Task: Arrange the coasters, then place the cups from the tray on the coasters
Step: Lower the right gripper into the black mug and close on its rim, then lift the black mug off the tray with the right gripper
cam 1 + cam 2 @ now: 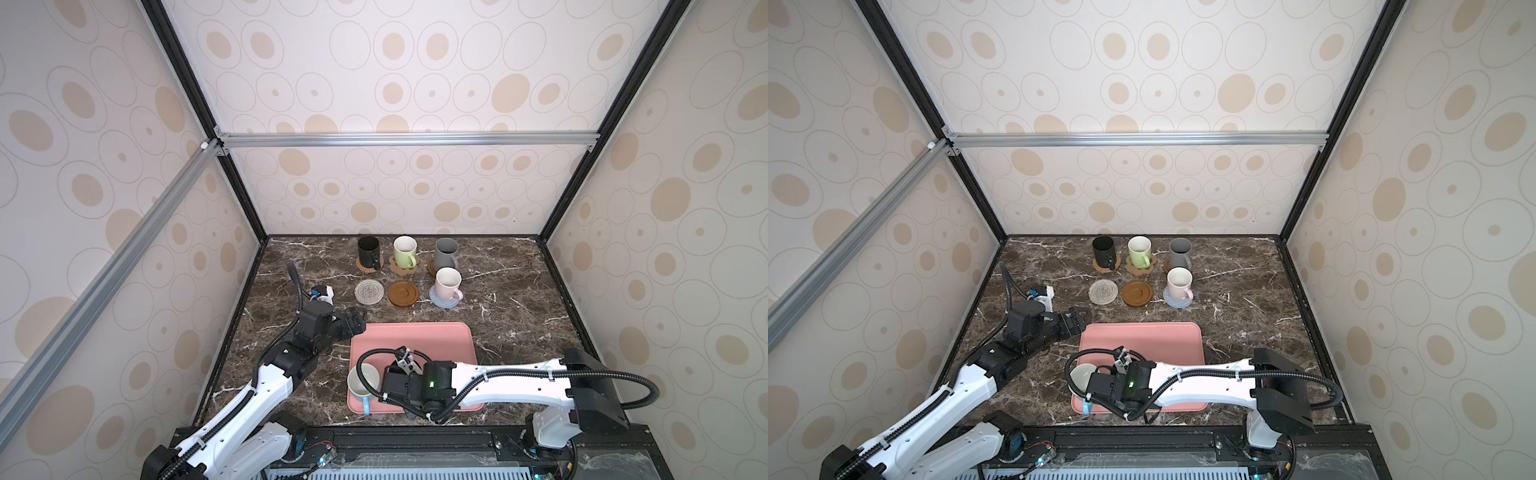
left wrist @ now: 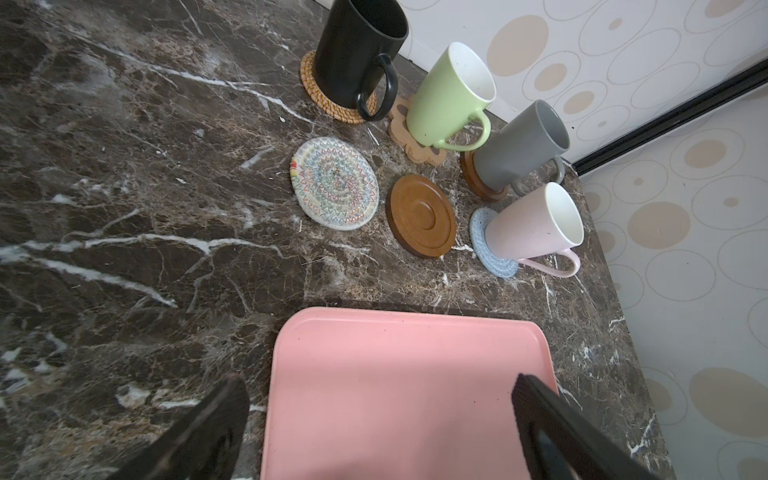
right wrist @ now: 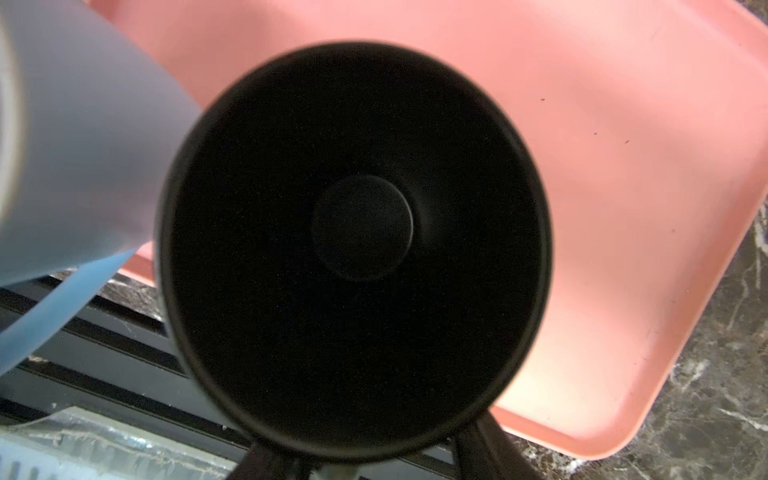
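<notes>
Tray [image 1: 436, 336], pink, smooth, round-cornered, set at 6 o'clock on veined marble table [image 1: 519, 291], nearly cleared. Left gripper [image 2: 378, 384] spread wide above its 10 o'clock corner, empty, seemingly standing by. Right gripper [image 3: 370, 453] poised at rim of black mug [image 3: 361, 232] near tray's 7 o'clock corner, presumably for a lift; clamped or not, impossible to tell. Light blue mug [image 1: 362, 382] just beside. At 12 o'clock, seated: far black mug [image 1: 368, 251] on coiled rattan coaster [image 2: 309, 79], green mug [image 1: 405, 251] on paw-shaped coaster [image 2: 419, 151], grey mug [image 1: 446, 253] on wooden coaster [image 2: 478, 185], pink mug [image 1: 448, 284] on blue woven coaster [image 2: 484, 245]. Bare at that group's 7 and 6 o'clock: beige woven coaster [image 1: 369, 291], ringed wooden disc [image 1: 403, 294], likely kept for remaining mugs.
</notes>
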